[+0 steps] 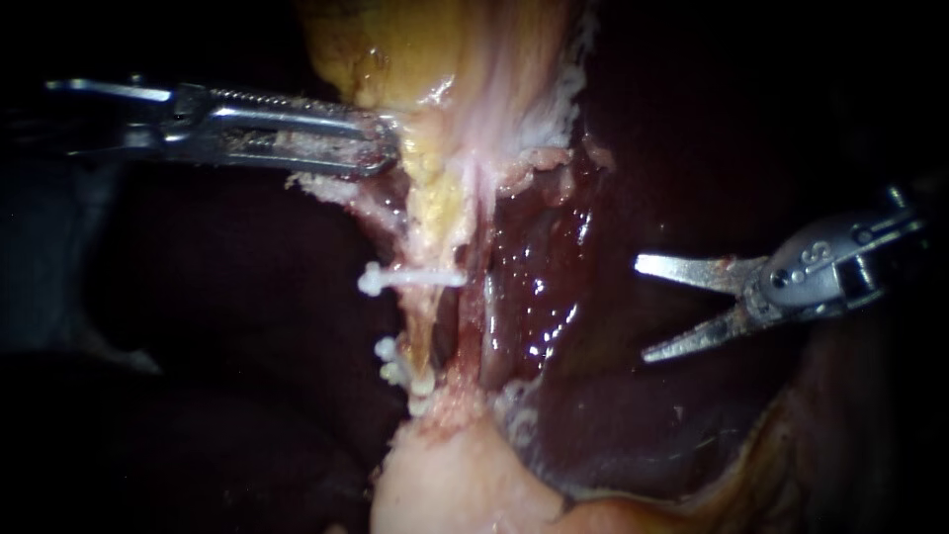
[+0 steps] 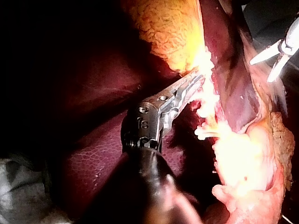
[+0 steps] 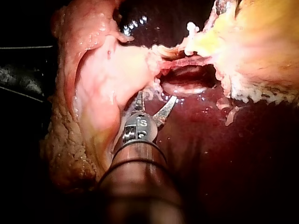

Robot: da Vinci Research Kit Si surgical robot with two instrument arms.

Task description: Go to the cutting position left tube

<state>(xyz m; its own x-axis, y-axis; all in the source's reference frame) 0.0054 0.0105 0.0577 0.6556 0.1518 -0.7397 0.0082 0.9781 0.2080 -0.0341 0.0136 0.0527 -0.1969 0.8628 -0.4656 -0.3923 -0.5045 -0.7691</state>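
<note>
1. Nearest the endoscope, a pale pink mound of tissue [image 1: 455,485] lies against the near edge of the liver [image 1: 633,425].
2. Just past that mound the left tube [image 1: 423,331] runs as a yellowish cord over the liver toward the gallbladder. A bunch of white clips [image 1: 395,374] sits on it close to the mound. A single clip [image 1: 410,279] crosses it farther along, and a bare length of tube shows between the two.
3. A thin pale strand [image 1: 488,311] lies just beside the left tube, on the side facing my right instrument. A wet, glistening red hollow of the liver borders it.
4. My right instrument [image 1: 641,309] comes in over the liver's dark surface. Its two slim blades are spread in a wide V with nothing between them. The tips point at the left tube, about level with its bare stretch, but are well apart from it. The right wrist view shows the same gap between the blades.
5. Farther back, my left instrument [image 1: 381,148] has its jaws clamped on the ragged fringe at the gallbladder's narrow end, where the left tube starts.
6. Farthest, the gallbladder [image 1: 395,49] spreads out yellow and lumpy beyond those jaws.
</note>
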